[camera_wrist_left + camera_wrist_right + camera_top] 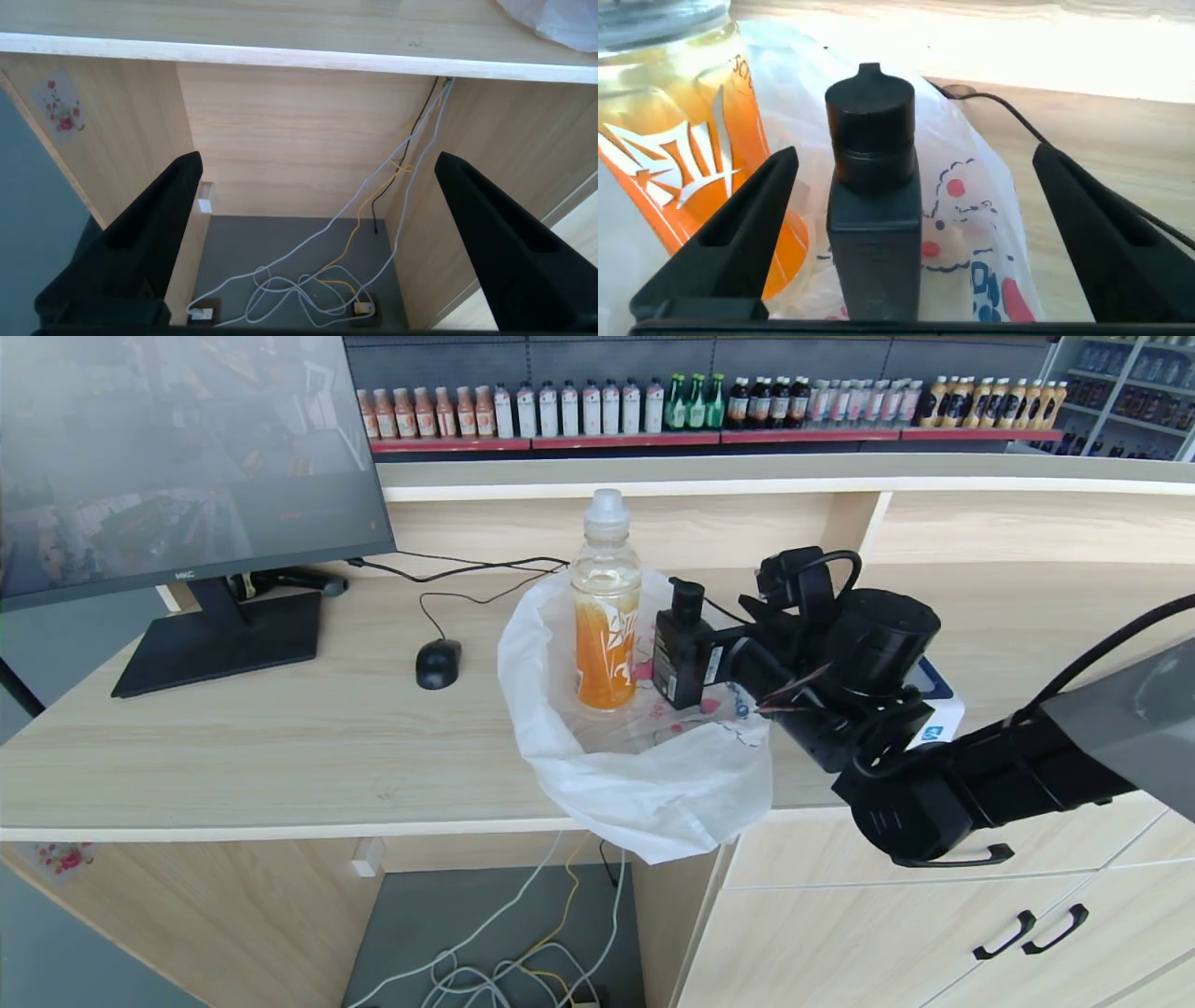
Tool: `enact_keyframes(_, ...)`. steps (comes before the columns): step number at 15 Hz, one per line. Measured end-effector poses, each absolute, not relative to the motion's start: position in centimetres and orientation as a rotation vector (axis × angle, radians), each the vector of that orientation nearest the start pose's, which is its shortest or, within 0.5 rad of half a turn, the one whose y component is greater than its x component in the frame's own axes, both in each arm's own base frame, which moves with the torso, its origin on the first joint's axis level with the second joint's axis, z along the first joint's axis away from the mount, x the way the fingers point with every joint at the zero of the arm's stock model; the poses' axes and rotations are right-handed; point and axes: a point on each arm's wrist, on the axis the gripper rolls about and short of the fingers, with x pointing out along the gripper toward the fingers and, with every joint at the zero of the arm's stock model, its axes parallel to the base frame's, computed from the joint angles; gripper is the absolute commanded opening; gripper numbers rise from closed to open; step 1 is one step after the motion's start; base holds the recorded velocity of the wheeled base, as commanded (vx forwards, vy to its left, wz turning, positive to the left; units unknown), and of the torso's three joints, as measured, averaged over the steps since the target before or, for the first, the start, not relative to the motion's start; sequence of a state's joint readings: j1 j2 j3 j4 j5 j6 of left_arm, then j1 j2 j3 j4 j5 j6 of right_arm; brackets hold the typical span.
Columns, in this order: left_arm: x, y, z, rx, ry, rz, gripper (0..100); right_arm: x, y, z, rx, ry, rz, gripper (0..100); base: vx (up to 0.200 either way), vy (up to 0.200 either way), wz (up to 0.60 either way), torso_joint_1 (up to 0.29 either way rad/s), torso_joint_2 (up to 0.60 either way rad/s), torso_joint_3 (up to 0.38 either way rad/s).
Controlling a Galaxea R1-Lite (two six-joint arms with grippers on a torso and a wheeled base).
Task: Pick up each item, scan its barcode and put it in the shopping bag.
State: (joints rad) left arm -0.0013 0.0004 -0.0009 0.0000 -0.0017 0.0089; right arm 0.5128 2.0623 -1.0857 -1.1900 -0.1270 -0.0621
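The small dark bottle (680, 658) is upright in the shopping bag (644, 784), just beside the orange drink bottle (606, 616). The right end effector (915, 163) is spread wide around it, not touching. The bottle seems rigid, light and smooth; grip its flat sides below the cap.

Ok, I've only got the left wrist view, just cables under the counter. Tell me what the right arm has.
Observer: The right end effector is open. A black bottle stands upright between its fingers, with a gap on either side.
Operator: Give me where that bottle is against the bag.
Observer: It is at the open mouth of the white bag, on the robot's right side. I cannot tell whether it rests on the bottom.
Operator: List what else is in the bag.
Observer: A tall orange drink bottle stands upright in it, to the left of the black one.
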Motion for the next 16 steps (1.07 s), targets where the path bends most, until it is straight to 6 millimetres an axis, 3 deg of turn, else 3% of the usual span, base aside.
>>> enact_keyframes(3, -2.3, 0.0, 7.6, 0.007, 0.0, -0.003, 100, 32.9, 18.4, 19.8, 0.029, -0.276, 0.381, 100, 0.0, 0.0, 0.0, 0.0, 0.0, 0.0)
enact_keyframes(8, -2.3, 0.0, 7.6, 0.008, 0.0, -0.002, 100, 29.1, 16.9, 19.1, 0.081, -0.376, 0.426, 100, 0.0, 0.0, 0.0, 0.0, 0.0, 0.0)
enact_keyframes(11, -2.3, 0.0, 7.6, 0.007, 0.0, -0.002, 100, 28.2, 16.6, 17.3, 0.072, -0.316, 0.447, 100, 0.0, 0.0, 0.0, 0.0, 0.0, 0.0)
enact_keyframes(13, -2.3, 0.0, 7.6, 0.006, 0.0, -0.002, 100, 28.0, 16.6, 17.2, 0.075, -0.312, 0.45, 100, 0.0, 0.0, 0.0, 0.0, 0.0, 0.0)
enact_keyframes(16, -2.3, 0.0, 7.6, -0.002, 0.0, -0.001, 100, 27.7, 16.4, 17.1, 0.076, -0.304, 0.451, 100, 0.0, -0.2, 0.0, 0.002, 0.0, 0.002)
